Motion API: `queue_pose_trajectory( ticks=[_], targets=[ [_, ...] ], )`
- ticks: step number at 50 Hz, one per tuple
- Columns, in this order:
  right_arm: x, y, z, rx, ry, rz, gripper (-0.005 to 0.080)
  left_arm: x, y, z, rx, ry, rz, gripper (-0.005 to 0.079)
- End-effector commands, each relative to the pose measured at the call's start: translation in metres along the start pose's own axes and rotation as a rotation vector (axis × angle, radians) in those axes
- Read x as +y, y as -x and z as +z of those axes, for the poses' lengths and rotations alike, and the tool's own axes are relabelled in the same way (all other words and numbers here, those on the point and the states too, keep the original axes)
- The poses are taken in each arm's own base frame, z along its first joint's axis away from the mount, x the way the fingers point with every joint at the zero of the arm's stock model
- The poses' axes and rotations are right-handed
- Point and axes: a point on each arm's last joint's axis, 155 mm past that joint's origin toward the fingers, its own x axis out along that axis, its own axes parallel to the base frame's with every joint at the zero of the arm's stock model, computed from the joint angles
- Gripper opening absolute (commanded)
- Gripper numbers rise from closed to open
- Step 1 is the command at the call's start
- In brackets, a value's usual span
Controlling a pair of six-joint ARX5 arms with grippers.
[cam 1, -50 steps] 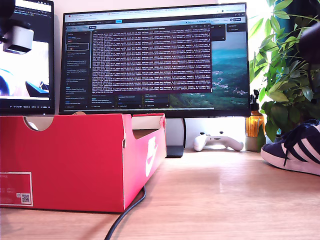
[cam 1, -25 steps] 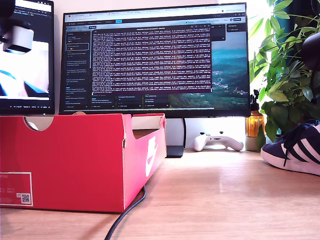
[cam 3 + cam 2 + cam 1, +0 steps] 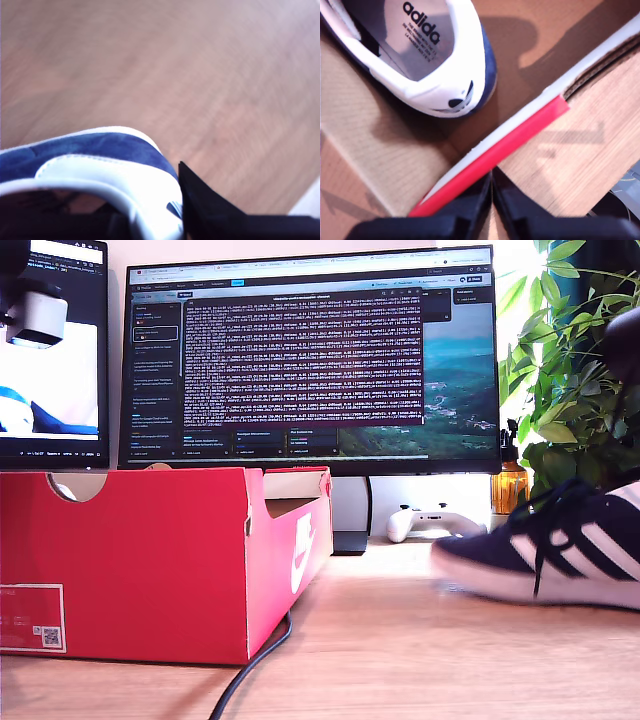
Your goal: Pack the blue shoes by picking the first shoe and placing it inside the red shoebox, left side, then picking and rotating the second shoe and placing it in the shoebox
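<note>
My first gripper (image 3: 491,210) is closed, its two dark fingers (image 3: 465,215) pressed together with nothing between them, and it hangs over the rim of the red shoebox (image 3: 520,137) at a corner. Beyond that rim, inside the box on the brown cardboard floor, lies one blue shoe (image 3: 435,60): its heel end shows, with white lining, a trefoil mark on the heel tab and adidas lettering on the insole. Outside the rim is the wooden tabletop (image 3: 590,160).

My second gripper (image 3: 150,220) is clamped on the heel collar of the other blue shoe (image 3: 100,150); one dark finger (image 3: 210,205) sits outside the white heel tab, and the other is hard to make out in the dark inside of the shoe. The wood of the table beyond it is blurred.

In the exterior view, a black cable (image 3: 250,665) runs along the near tabletop (image 3: 400,640) to the foot of the shoebox (image 3: 150,560), which fills the exterior view's left, with a white-outlined red label on its near end, a half-round notch in the rim and a white swoosh on its side. At the exterior view's right the held shoe (image 3: 560,555) is blurred, toe towards the box, white stripes and dark laces showing; whether its sole touches the table I cannot tell. Farther back sit a white game controller (image 3: 430,522), an amber bottle (image 3: 508,485), a leafy plant (image 3: 570,370) and a large monitor (image 3: 310,360) full of text.
</note>
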Motion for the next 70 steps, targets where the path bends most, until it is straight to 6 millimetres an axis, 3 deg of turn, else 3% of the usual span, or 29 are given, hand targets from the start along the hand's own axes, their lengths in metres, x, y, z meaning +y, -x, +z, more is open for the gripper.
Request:
queue_pose_trajectory(
  ticks=[1,16,27,34,49,55,70],
  targets=[
    [0.016,0.017,0.021,-0.053,0.119,0.070,-0.0013,-0.002,-0.006,-0.004,0.013,0.006,-0.007,-0.0019],
    [0.060,0.055,0.032,-0.099,0.594,0.288,-0.0013,-0.002,-0.006,-0.004,0.013,0.006,-0.007,-0.0019],
    [0.106,0.109,0.056,-0.277,0.814,0.485,-0.0013,-0.002,-0.006,-0.004,0.013,0.006,-0.007,-0.0019],
    [0.139,0.149,0.061,-0.401,0.920,0.608,-0.0013,-0.002,-0.006,-0.004,0.013,0.006,-0.007,-0.0019],
    [0.221,0.240,0.040,-0.728,1.108,0.852,-0.0013,-0.002,-0.006,-0.004,0.013,0.006,-0.007,-0.0019],
    [0.244,0.271,0.032,-0.850,1.131,0.917,-0.0013,-0.002,-0.006,-0.004,0.013,0.006,-0.007,-0.0019],
    [0.284,0.304,0.018,-0.996,1.151,1.009,-0.0013,-0.002,-0.006,-0.004,0.013,0.006,-0.007,-0.0019]
  ],
)
